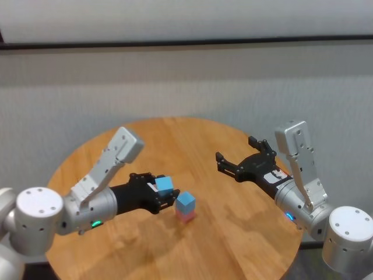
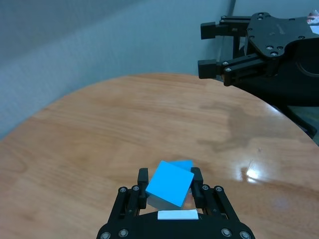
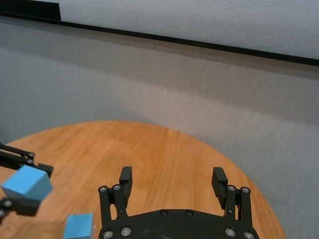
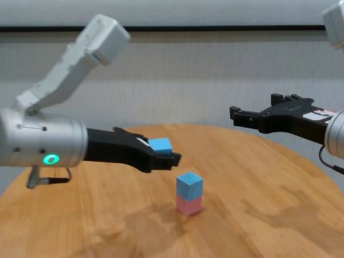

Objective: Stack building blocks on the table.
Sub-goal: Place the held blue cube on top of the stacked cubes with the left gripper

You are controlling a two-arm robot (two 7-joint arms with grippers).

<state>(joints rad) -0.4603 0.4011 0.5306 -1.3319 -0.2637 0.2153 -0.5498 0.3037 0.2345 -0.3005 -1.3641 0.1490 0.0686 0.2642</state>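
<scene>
- The left arm comes in from the near left edge of the tabletop. Its silver forearm lies low and almost level, and the black wrist points toward the centre of the tabletop.
- The left tool hangs in the air above the wood, a little left of the centre. Its fingers are closed on a held light blue block, one on each side.
- The held light blue block is tilted in the grip, with one corner turned up, and it does not touch the tabletop. It is higher than the stack and just to the left of it, but apart from it.
- Near the centre of the tabletop, a little toward the near edge, stands a pale pink block on the wood. A second light blue block sits on top of it, slightly turned, and the two are touching.
- The right arm comes in from the near right edge. Its forearm rises up and inward.
- The right tool is held high over the right part of the tabletop, well apart from the stack. Its fingers are spread wide and nothing is between them.
</scene>
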